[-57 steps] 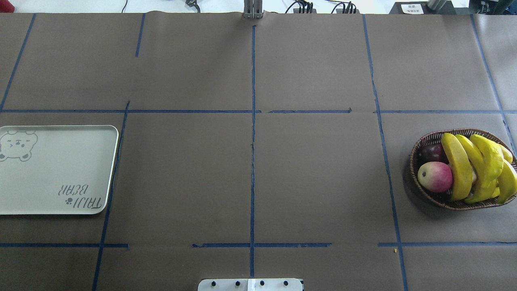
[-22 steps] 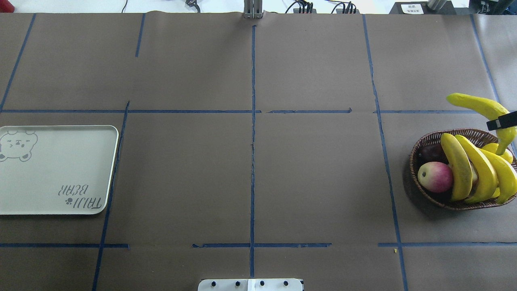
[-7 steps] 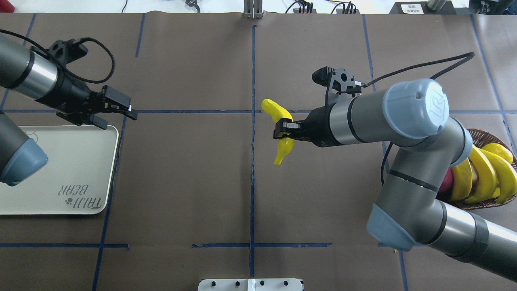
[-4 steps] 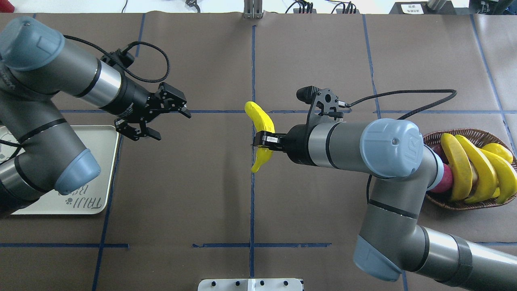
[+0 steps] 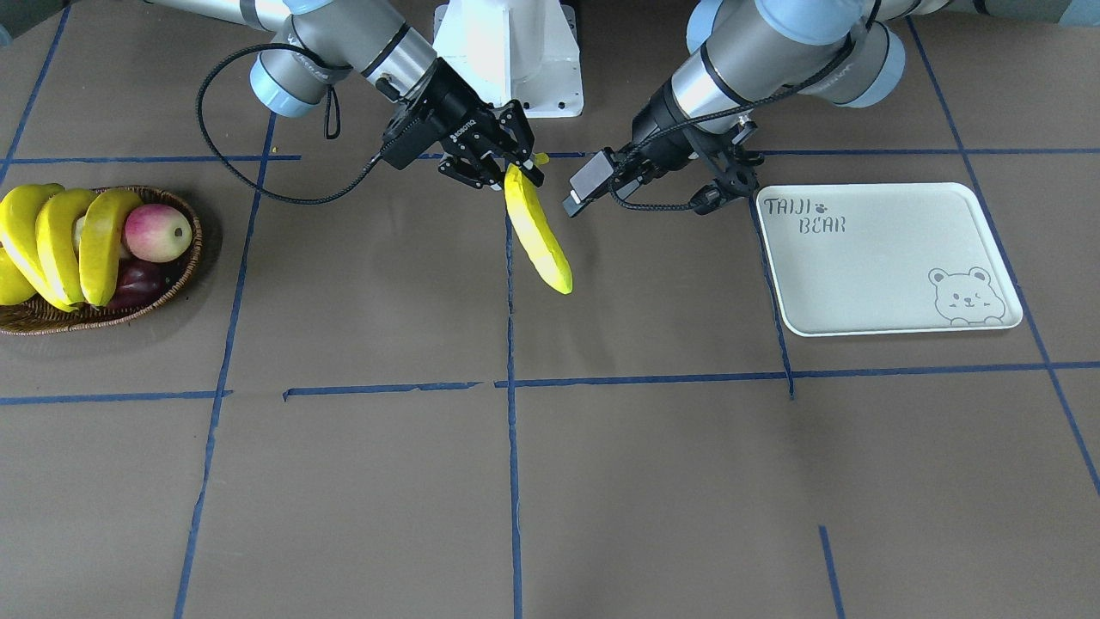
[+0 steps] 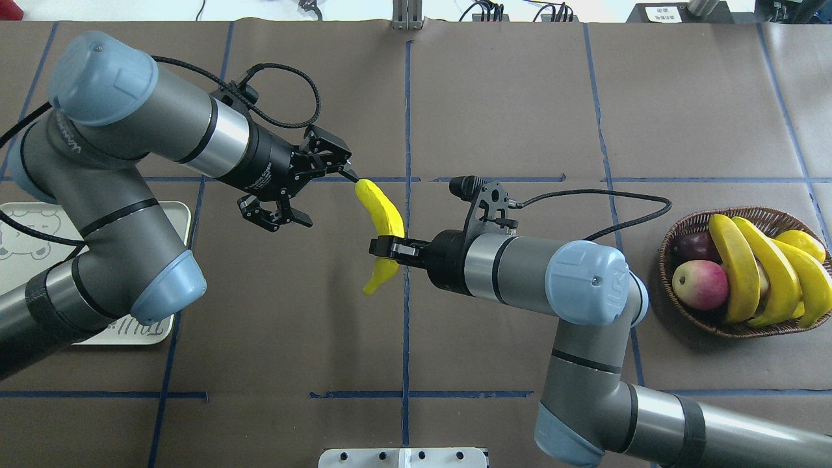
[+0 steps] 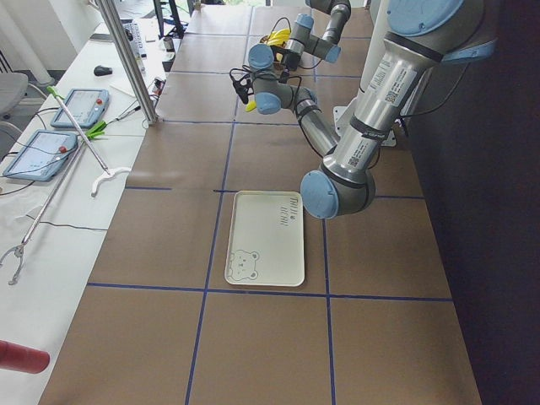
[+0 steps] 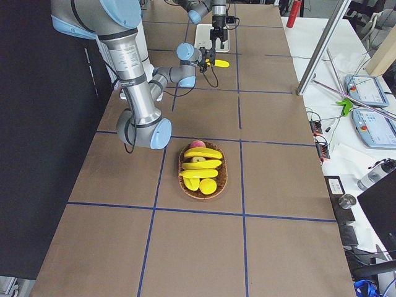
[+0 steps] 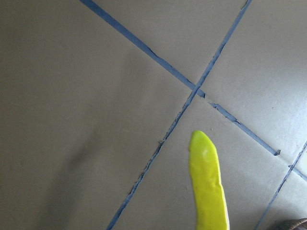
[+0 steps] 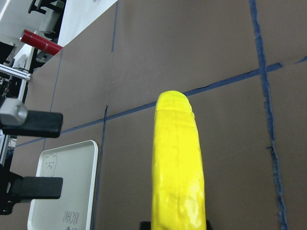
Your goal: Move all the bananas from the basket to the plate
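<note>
My right gripper is shut on a yellow banana and holds it above the table's middle, across its lower part. The banana hangs clear of the table. My left gripper is open just left of the banana's far end, its upper fingertip nearly touching it. In the right wrist view its two fingers stand apart at the left edge. Three more bananas lie in the wicker basket at the right. The cream plate at the left holds nothing.
A pink-red apple, a dark purple fruit and a short yellow fruit share the basket. The left arm's elbow hangs over part of the plate. Blue tape lines cross the brown table; the robot's base stands at its edge.
The right gripper has carried the banana further left, past the centre line. The left arm has swung right from the plate, and its open gripper now sits at the banana's far end.
</note>
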Tool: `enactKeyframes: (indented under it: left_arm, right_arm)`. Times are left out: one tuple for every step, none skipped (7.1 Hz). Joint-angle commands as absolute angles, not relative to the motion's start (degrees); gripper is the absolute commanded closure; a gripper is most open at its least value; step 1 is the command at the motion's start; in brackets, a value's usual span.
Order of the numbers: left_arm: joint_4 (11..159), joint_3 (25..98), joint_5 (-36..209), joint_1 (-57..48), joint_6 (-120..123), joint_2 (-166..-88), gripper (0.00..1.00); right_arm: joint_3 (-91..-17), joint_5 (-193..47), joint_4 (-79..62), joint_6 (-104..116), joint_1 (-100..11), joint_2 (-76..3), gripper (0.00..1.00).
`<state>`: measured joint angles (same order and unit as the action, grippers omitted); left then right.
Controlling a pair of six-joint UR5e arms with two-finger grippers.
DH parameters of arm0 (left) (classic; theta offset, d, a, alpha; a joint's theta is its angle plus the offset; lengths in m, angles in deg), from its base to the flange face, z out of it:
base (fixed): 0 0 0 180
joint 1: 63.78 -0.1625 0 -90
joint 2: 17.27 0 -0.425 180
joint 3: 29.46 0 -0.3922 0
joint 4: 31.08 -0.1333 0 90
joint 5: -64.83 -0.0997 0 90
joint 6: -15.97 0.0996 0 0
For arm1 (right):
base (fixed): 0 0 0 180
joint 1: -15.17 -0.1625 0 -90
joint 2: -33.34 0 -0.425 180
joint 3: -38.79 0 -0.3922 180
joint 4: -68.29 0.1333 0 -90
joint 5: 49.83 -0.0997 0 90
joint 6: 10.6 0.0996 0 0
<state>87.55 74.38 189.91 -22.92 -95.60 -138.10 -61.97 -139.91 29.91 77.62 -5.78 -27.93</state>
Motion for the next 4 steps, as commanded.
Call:
enactKeyframes:
  left_arm:
    - [89.9,73.1,185.7,-26.2,-98.2,-138.3,0.00]
    - [89.9,72.7,185.7,-26.5,-98.2,-138.3,0.00]
    - [89.9,71.8,185.3,-27.2,-98.1,-138.4,0.01]
    - [89.9,71.6,185.0,-27.3,-98.2,-138.4,0.09]
  right_arm:
    - [-61.8,-138.4,30.6,79.0,-4.3,-26.6,1.00]
    - [-61.8,-138.4,30.6,79.1,-4.3,-26.6,1.00]
    - [-61.9,-138.4,30.6,79.1,-4.2,-26.6,1.00]
    - [-62.0,-138.5,30.7,79.1,-3.9,-26.6,1.00]
